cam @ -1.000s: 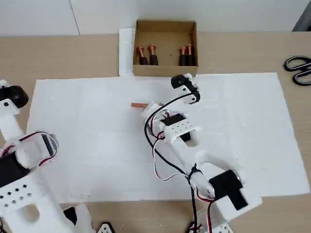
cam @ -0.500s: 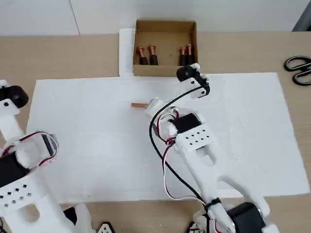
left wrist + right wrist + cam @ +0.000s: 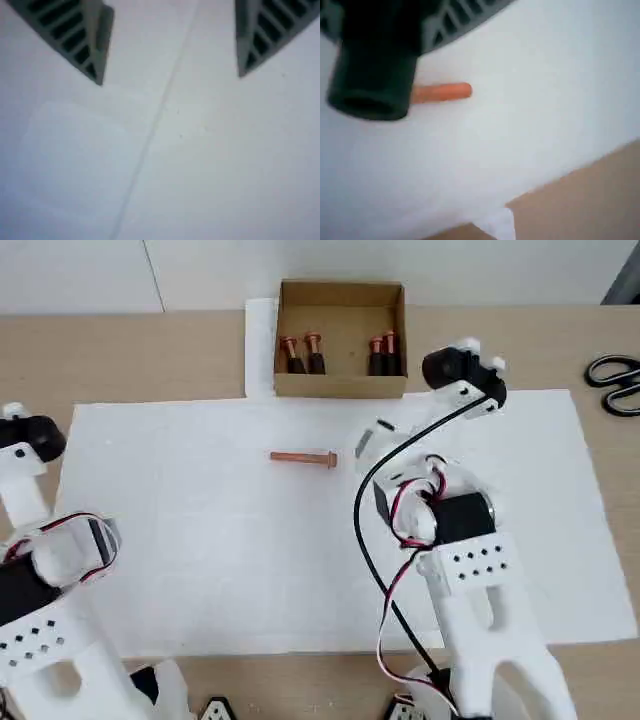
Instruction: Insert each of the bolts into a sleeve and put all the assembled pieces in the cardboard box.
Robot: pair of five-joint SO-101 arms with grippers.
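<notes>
four assembled pieces (image 3: pixel 301 354) are sitting in two pairs inside the cardboard box (image 3: pixel 342 386) at the far side of the table (image 3: pixel 120 350).

high view: one loose bolt (image 3: pixel 303 458) is lying flat on the white sheet (image 3: pixel 200 540), in front of the box and well apart from it, w/ its wider head end pointing toward the right arm. the right gripper (image 3: pixel 368 440) is hanging just beside that head end. judged: it is being kept close so bolt & sleeve can be mated w/o a long carry. the left arm is sitting at the near left corner, well apart from the bolt. scissors (image 3: pixel 615 380) are lying on the bare table at far right & are playing no part in the job.

left wrist view: the left gripper (image 3: pixel 170 72) is hanging over the sheet w/ fingers spread apart & nothing between them. judged: it is being held ready to take the bolt.

right wrist view: the right gripper's ribbed finger is clamping a black sleeve (image 3: pixel 372 75), w/ the open bore end facing the sheet. the bolt is lying beyond the sleeve & is partly hidden by it. the sheet's edge & bare table are lying farther off.

comparison: the high view is supplying the layout, i.e. box, piece count & bolt-to-box spacing. the right wrist view is supplying the grip & bore detail. the left wrist view is supplying the jaw gap. judged: this bolt & sleeve are looking like the last pair to join.
</notes>
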